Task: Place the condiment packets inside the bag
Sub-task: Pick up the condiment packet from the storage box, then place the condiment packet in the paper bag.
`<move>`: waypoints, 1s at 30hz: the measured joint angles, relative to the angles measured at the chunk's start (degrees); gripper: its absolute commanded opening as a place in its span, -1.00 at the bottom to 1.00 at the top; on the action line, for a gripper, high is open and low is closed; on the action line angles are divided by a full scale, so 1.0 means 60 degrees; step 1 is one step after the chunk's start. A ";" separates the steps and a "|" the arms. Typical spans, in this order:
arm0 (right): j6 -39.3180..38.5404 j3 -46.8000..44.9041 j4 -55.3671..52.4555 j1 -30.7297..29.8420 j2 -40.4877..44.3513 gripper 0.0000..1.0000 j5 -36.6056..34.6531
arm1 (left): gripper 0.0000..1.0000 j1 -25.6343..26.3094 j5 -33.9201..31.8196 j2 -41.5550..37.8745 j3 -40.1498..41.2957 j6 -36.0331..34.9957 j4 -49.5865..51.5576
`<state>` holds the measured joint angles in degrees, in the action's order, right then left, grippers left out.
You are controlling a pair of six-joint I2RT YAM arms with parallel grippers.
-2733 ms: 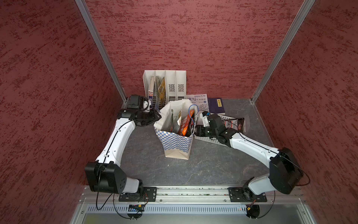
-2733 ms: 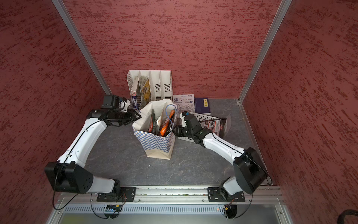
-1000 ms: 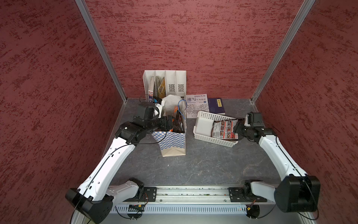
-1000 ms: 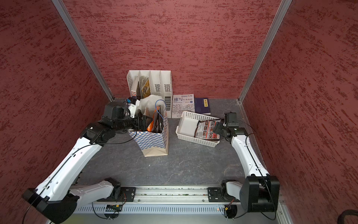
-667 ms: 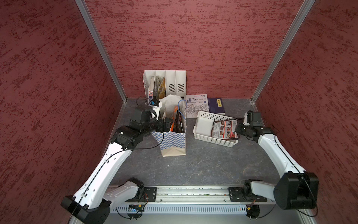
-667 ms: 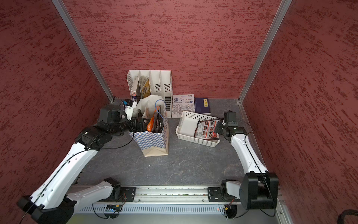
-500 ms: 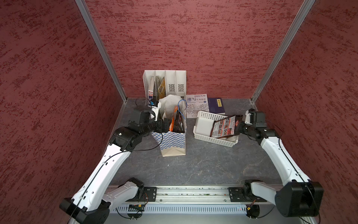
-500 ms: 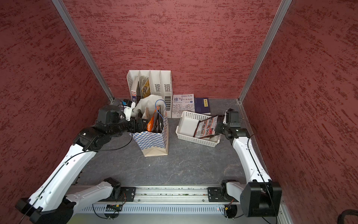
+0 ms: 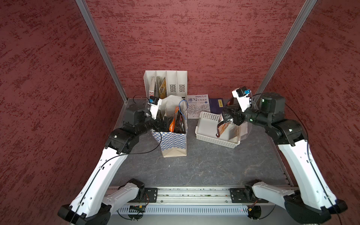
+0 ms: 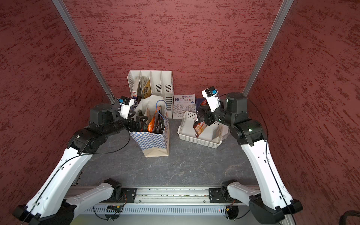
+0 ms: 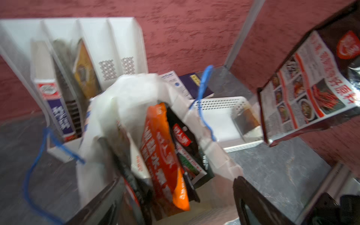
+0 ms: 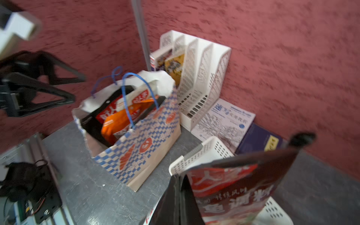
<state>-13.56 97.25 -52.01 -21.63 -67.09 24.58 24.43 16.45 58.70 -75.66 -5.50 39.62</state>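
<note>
Right gripper [image 9: 232, 117] clamped on dark packet [image 9: 223, 125], above basket [image 9: 214, 140]. Packet's long axis hung toward 7 o'clock. Bag [image 9: 173, 138] lay at my 9 o'clock, well apart. Left gripper [image 9: 165, 123] spread wide beside bag rim.

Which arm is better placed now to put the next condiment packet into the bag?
Right. The right tool is shut on a dark packet lifted over the basket; the left tool only stands open at the rim of the bag.
</note>
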 measured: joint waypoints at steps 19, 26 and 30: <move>-0.3690 0.2557 -0.3799 -0.3322 -0.0954 -1.00 0.0259 | 0.93 0.2856 0.2936 0.1009 -0.0331 -0.3038 -0.1916; -0.4466 0.2787 -0.4255 -0.3461 -0.0488 -1.00 0.0998 | 1.00 0.2790 0.3169 0.1574 -0.0175 -0.2350 -0.2397; -0.4980 0.2787 -0.4557 -0.3483 -0.0259 -1.00 0.1672 | 1.00 0.2459 0.4867 0.1665 -0.0040 -0.1373 -0.3184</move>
<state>-43.44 113.97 -79.35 -42.52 -68.64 34.61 39.18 45.65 68.69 -75.90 -13.74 20.51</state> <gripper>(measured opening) 0.052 0.998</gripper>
